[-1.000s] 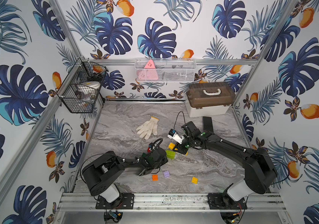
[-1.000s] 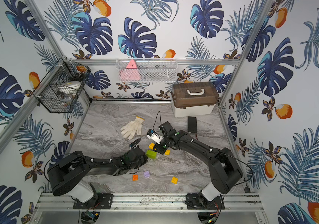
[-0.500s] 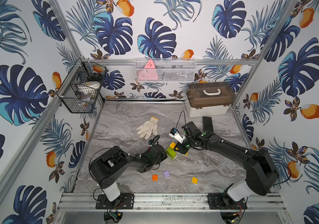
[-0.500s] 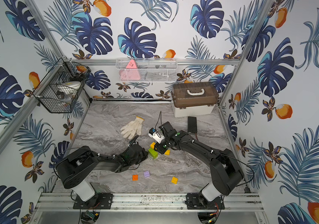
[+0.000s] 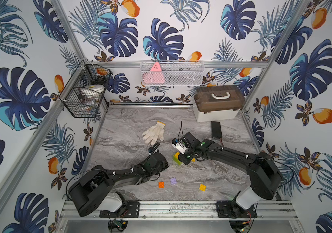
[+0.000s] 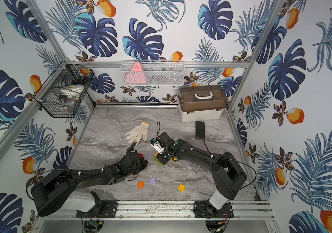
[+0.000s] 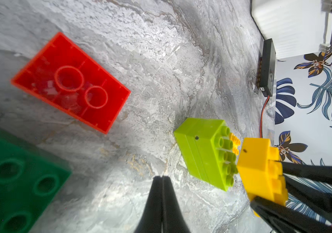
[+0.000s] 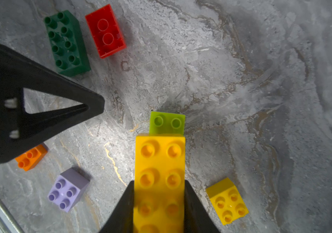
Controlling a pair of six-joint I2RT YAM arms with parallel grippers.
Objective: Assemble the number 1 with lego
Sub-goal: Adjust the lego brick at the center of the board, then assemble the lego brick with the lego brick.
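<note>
- Your right arm reaches low from the front right corner of the table (image 5: 120, 129) to its middle. The right gripper (image 8: 159, 182) is clamped on the long sides of a yellow oblong brick (image 8: 160, 159).
- That brick is studs up, its long axis along the fingers. It sits over the lime green brick (image 8: 167, 123), whose far end peeks out; you cannot tell whether they touch.
- Your left arm stretches in from the front left corner. The left gripper (image 7: 163, 178) is pressed together, empty, near the upturned red brick (image 7: 70, 82) and the dark green brick (image 8: 66, 42).

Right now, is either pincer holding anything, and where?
The right pincer grips the long yellow brick by its long sides, near one end. The left pincer is shut, empty.
</note>
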